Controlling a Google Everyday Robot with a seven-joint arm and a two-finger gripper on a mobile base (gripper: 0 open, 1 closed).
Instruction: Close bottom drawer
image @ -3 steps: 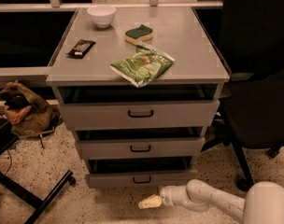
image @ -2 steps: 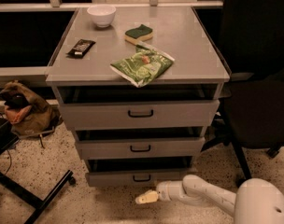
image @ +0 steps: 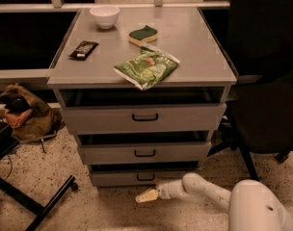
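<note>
The grey cabinet has three drawers. The bottom drawer (image: 117, 178) is the lowest, with a short grey front and a small black loop handle (image: 145, 177). A thin dark gap shows above its front. My gripper (image: 145, 196) is low over the floor, just below and in front of that handle, at the end of the white arm (image: 204, 190) that reaches in from the lower right. The top drawer (image: 144, 117) and the middle drawer (image: 144, 153) stick out a little, with dark gaps above them.
On the cabinet top lie a white bowl (image: 104, 16), a green sponge (image: 143, 34), a dark snack bar (image: 83, 49) and a green chip bag (image: 146, 69). A black office chair (image: 269, 81) stands at the right. A brown bag (image: 26, 114) and black stand legs (image: 35, 196) are at the left.
My gripper and arm have slid left along the floor, toward the bottom drawer's handle. The bottom drawer front sits further in than a second ago.
</note>
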